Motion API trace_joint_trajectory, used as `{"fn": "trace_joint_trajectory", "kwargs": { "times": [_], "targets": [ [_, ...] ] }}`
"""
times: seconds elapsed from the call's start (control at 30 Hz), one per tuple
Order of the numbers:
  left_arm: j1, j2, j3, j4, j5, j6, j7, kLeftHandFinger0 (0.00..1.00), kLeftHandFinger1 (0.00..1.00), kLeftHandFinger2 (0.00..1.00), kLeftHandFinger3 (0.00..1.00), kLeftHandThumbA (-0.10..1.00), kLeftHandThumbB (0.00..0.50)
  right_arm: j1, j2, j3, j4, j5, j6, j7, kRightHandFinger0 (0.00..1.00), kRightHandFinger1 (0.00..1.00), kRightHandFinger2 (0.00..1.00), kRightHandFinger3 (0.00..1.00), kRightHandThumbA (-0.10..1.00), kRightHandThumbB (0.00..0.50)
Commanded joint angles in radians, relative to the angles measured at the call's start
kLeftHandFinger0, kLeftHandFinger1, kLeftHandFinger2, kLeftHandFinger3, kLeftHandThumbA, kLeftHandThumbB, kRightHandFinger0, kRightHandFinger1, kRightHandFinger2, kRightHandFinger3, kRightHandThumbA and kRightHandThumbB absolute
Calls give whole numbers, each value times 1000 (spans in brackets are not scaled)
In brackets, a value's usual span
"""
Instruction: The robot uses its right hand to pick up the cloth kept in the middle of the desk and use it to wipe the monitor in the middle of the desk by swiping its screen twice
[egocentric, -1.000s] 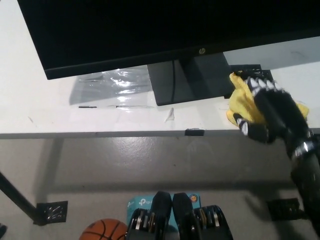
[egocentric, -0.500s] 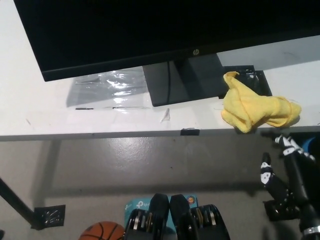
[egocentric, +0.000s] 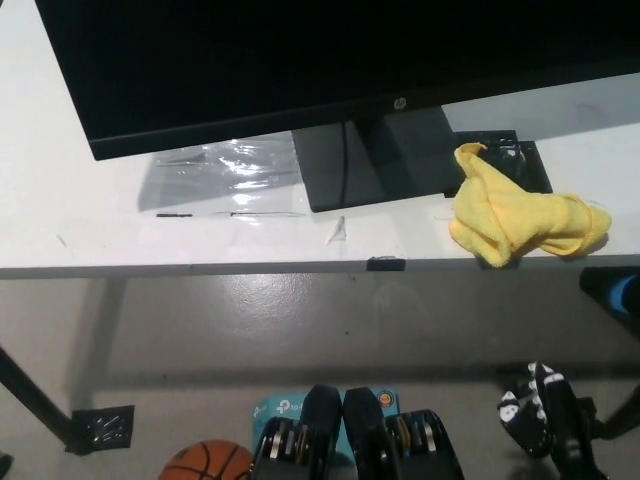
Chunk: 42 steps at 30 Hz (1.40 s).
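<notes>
Right hand (egocentric: 540, 412) lower now, grip unclear, well below yellow cloth (egocentric: 522, 210) on desk edge (egocentric: 120, 268)

Even, fairly bright light; the white tabletop (egocentric: 80, 200) nearly washes out, glare glints off plastic wrap (egocentric: 230, 165), a sheen marks the floor (egocentric: 260, 295), the monitor (egocentric: 300, 60) reads flat black

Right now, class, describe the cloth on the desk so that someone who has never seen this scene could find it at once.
Start at the big black monitor and follow it down to its dark stand on the white desk. Just right of the stand, near the desk's front edge, lies the cloth, crumpled in a heap. It is bright yellow, the only coloured, soft thing on the desk.
</notes>
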Motion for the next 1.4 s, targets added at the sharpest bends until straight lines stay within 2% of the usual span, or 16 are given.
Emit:
{"fn": "trace_joint_trajectory", "kwargs": {
  "times": [0.0,0.13,0.27,0.3,0.33,0.4,0.5,0.53,0.57,0.67,0.8,1.0,1.03,1.1,1.33,1.37],
  "targets": [
    [-15,39,-1,-17,11,-14,-14,811,829,887,1000,53,34,-40,10,-16,32,184,-159,-17,28,113,279,627,160,89],
    [-30,42,-10,-13,23,-15,-11,813,822,886,1000,90,41,-50,-31,58,61,114,-187,-17,45,120,274,676,216,97],
    [-72,5,33,45,5,-148,56,716,732,805,1000,-18,49,-87,-55,70,88,139,-202,-18,125,173,341,691,192,83],
    [-88,-15,55,94,-17,-212,79,667,683,778,1000,7,34,-90,-57,72,88,134,-191,-22,54,119,298,700,229,90],
    [-84,-22,64,80,-3,-203,99,638,671,772,989,90,46,-92,-59,75,92,135,-193,-26,60,126,294,698,241,88],
    [-82,-36,81,77,2,-218,116,614,638,756,976,42,35,-93,-64,81,95,133,-192,-28,61,127,288,697,270,87],
    [-73,-51,85,82,11,-242,118,583,613,741,974,37,29,-86,-82,88,77,142,-171,-6,87,159,323,739,326,83],
    [-72,-54,85,80,13,-237,117,575,606,740,972,30,23,-87,-88,92,80,143,-175,-6,89,157,317,739,324,77],
    [-74,-54,82,75,17,-198,108,616,631,761,973,18,28,-89,-94,102,81,132,-167,-7,89,156,315,738,326,78],
    [-78,-57,76,88,25,-207,109,584,596,742,958,-20,37,-91,-105,111,83,141,-177,-10,101,158,320,713,322,73],
    [-68,-61,81,75,15,-181,100,617,627,755,976,-29,46,-75,-110,117,57,166,-165,1,106,168,330,717,317,69],
    [-74,-68,86,84,6,-195,106,554,577,742,961,-27,52,-97,-121,125,59,172,-156,-4,51,114,289,735,313,66],
    [-73,-68,86,82,9,-195,108,566,584,746,957,-22,65,-97,-121,127,53,170,-144,-3,65,129,306,738,309,63],
    [-73,-64,79,81,20,-200,108,586,595,753,959,-17,50,-97,-125,132,54,165,-143,-4,100,161,328,735,304,54],
    [-80,-57,69,92,32,-191,101,634,644,782,989,-8,34,-97,-133,140,62,171,-163,-6,99,175,348,717,302,50],
    [-79,-57,69,91,31,-190,98,625,636,777,992,21,40,-95,-134,141,61,167,-157,-7,165,227,374,735,326,51]
  ]
}}
